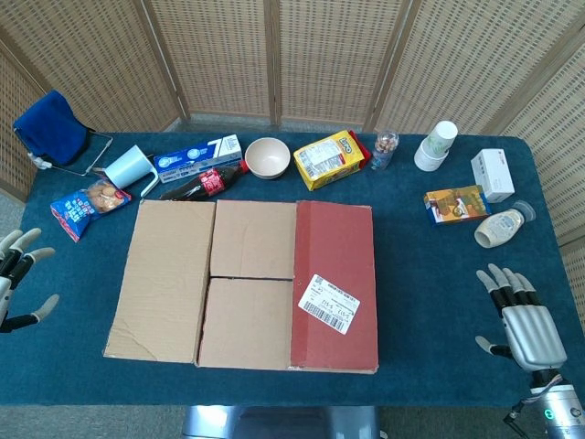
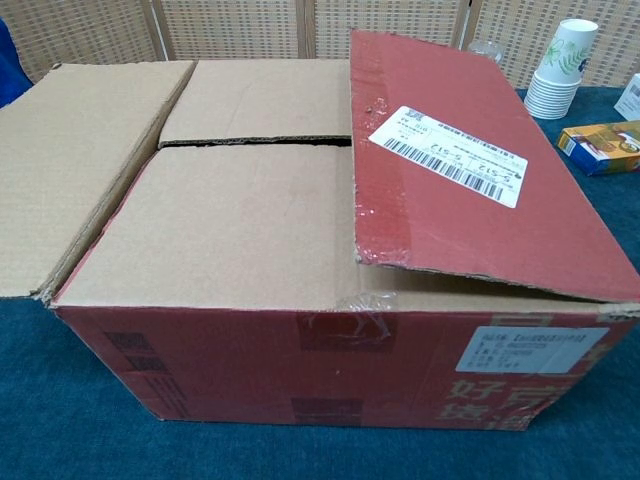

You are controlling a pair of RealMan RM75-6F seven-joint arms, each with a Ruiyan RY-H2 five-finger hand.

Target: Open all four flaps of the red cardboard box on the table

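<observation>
Plainly, the red cardboard box (image 1: 247, 283) sits mid-table, its left flap (image 1: 163, 279) folded out flat, two brown inner flaps down, and the red right flap (image 1: 335, 285) lying closed. The left hand (image 1: 16, 279) hangs at the table's left edge — fingers spread, holding nothing. The right hand (image 1: 521, 320) hovers near the right corner — released too.

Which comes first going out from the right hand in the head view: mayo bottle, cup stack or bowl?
From the right hand at the table's near right corner:
1. Mayo bottle, lying just beyond the hand near the right edge.
2. Cup stack, far right side, past the orange box.
3. Bowl, far middle, behind the red box.
</observation>
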